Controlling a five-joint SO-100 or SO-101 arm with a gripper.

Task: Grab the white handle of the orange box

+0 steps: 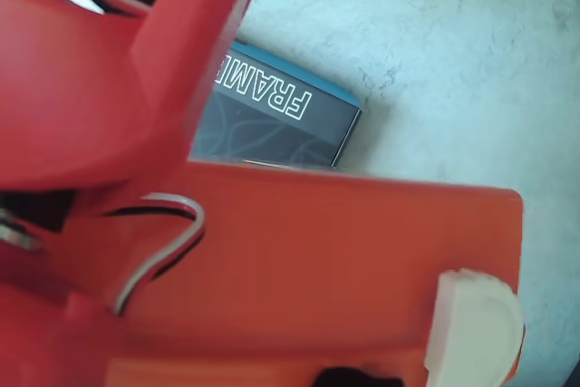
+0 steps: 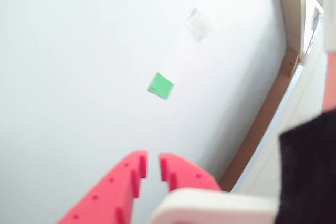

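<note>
In the overhead view the orange box [image 1: 362, 260] fills the lower half. Its white handle [image 1: 476, 333] sticks out at the box's lower right corner. My red arm [image 1: 109, 88] covers the upper left, with a white and black cable [image 1: 172, 242] looping over the box. The gripper tips do not show there. In the wrist view my red gripper [image 2: 153, 165] points out over a pale surface, jaws nearly together with nothing between them. A white rounded piece [image 2: 210, 208] lies at the bottom edge just right of the fingers; I cannot tell whether it is the handle.
A dark box lettered "FRAME" [image 1: 281, 120] lies on the grey table [image 1: 435, 52] right behind the orange box. In the wrist view a small green square [image 2: 161, 85] sits on the pale surface, a wooden strip [image 2: 262, 119] runs along the right, and a black shape [image 2: 310, 171] fills the lower right.
</note>
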